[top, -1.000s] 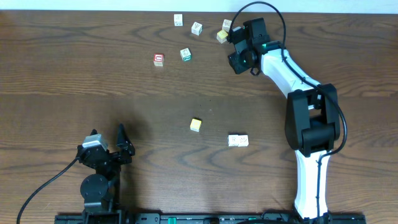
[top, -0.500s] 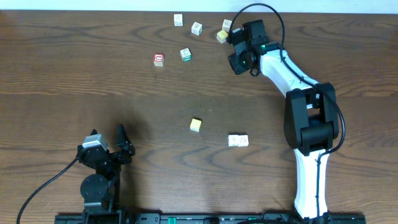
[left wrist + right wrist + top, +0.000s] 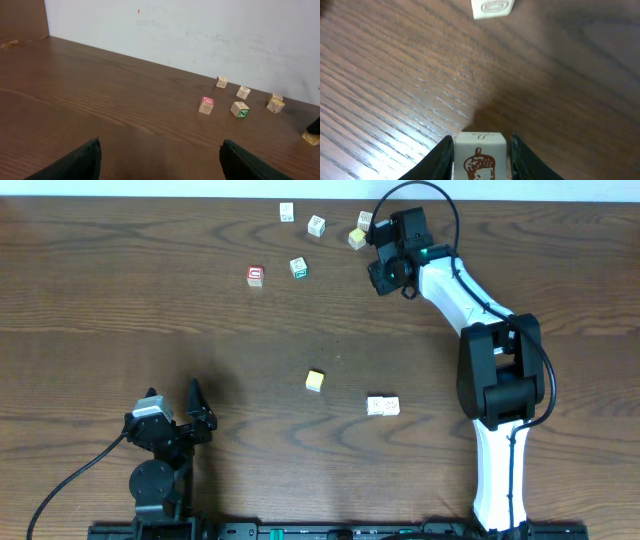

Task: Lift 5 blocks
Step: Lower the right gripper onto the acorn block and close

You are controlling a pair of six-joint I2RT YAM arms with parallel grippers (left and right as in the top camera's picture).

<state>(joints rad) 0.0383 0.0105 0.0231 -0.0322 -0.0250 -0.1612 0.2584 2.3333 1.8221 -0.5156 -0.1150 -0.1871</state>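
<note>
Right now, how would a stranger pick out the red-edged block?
Start at the table's far edge, where a loose group of small cubes lies left of the right arm. The block is the leftmost of that group, just left of a green-bordered cube; it alone shows a red-bordered face.

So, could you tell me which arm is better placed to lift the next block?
Right. The right gripper has a finger on each side of the acorn block near the far edge; the left gripper sits open at the near edge, away from every block.
</note>
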